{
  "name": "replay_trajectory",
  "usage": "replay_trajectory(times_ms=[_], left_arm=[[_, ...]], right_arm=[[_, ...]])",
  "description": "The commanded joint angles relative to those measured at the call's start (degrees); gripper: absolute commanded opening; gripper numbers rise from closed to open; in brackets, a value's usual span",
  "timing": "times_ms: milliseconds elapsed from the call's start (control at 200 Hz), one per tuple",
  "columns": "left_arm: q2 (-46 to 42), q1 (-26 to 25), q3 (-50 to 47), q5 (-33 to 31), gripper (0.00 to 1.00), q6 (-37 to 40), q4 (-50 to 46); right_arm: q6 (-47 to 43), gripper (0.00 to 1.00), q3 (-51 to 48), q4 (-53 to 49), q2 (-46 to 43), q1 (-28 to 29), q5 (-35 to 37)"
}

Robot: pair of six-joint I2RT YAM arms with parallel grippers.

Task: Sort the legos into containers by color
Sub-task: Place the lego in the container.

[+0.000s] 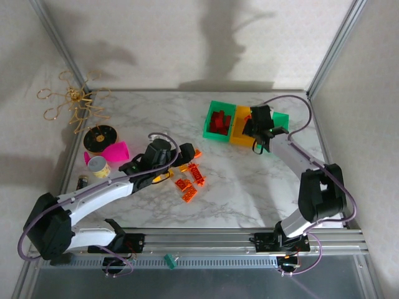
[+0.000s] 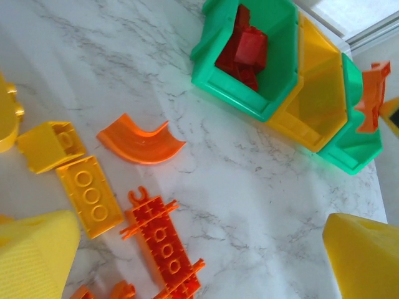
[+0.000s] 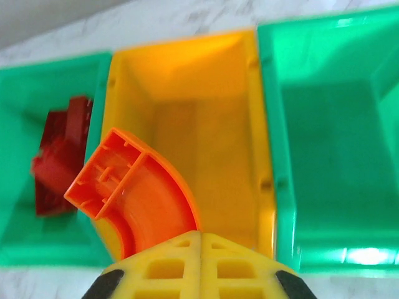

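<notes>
My right gripper (image 3: 201, 235) is shut on an orange curved lego (image 3: 134, 190), which it holds over the near end of the orange-yellow middle bin (image 3: 206, 106). The left green bin (image 3: 19, 187) has red bricks (image 3: 62, 156) in it, and nothing lies in the right green bin (image 3: 336, 137). In the top view the right gripper (image 1: 255, 136) hangs at the row of bins (image 1: 219, 134). My left gripper (image 2: 199, 274) is open above loose legos: an orange curved brick (image 2: 140, 140), two yellow bricks (image 2: 90, 194) and a red-orange plate (image 2: 163, 246). Nothing lies between its fingers (image 2: 37, 255).
A pink cup (image 1: 117, 151), a tin can (image 1: 98, 166) and a black-and-yellow spool (image 1: 100, 137) stand left of the left arm. A gold wire tangle (image 1: 72, 103) lies at the back left. Bare marble table (image 1: 249, 187) lies between the loose bricks and the bins.
</notes>
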Motion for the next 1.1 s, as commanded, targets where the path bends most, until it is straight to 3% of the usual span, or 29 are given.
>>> replay_trajectory(times_ms=[0, 145, 230, 466, 626, 1096], left_arm=[[2.32, -0.6, 2.97, 1.56, 1.0, 1.36, 3.17], [4.18, -0.6, 5.21, 1.67, 1.0, 1.54, 3.84], [4.57, -0.59, 5.78, 1.4, 1.0, 1.78, 3.89], [4.76, -0.64, 7.17, 0.77, 1.0, 2.24, 3.5], [4.35, -0.63, 7.17, 0.01, 1.0, 2.32, 2.91], [-3.68, -0.33, 0.74, -4.38, 1.0, 1.42, -3.79]], right_arm=[[-3.12, 0.0, 4.9, 1.85, 6.09, -1.15, 2.48], [-4.96, 0.0, 11.94, 1.24, 13.26, -2.69, 3.72], [-5.77, 0.09, 14.41, 0.75, 15.09, -2.9, 3.61], [-8.36, 0.27, 14.8, 0.74, 13.08, -2.81, 1.53], [-8.08, 0.3, 11.67, 0.35, 9.43, -2.25, -1.42], [-3.85, 0.44, -4.08, -0.22, -3.9, 13.04, -4.81]])
